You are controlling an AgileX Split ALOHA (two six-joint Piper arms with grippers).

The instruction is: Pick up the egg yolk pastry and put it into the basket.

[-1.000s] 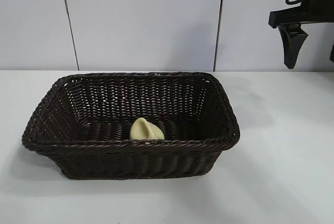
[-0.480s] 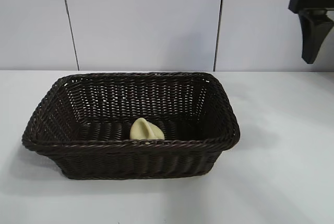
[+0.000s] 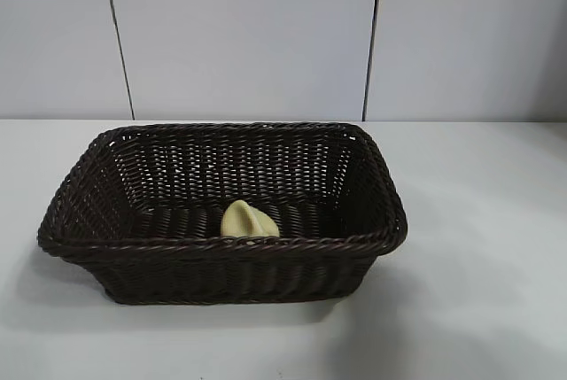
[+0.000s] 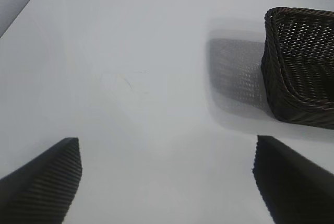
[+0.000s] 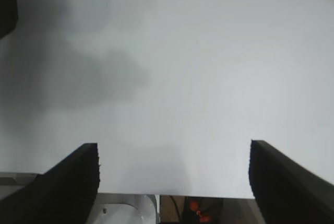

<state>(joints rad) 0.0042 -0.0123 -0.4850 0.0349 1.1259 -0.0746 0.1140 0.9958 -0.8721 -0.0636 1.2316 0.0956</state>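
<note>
Pastry point(image 3: 250, 220) lies inside the basket point(image 3: 221, 248), on its floor, close behind the front wall and about midway along it. It is a pale yellow lump with a blunt peak that leans a little toward the left arm's side; its broad base rests on the weave. I cannot tell a clear long axis, because the front rim hides its lower part. No label or writing is readable on it or on the basket.

Left hand point(image 4: 167, 177) hovers over bare bench point(image 4: 130, 51), its fingers point(image 4: 44, 182) wide apart and empty; a corner of the basket is near, well ahead of it. Right hand point(image 5: 175, 174) is also spread apart and empty, above the bench near its edge. The basket stands on the white bench, its long side facing the exterior camera.
</note>
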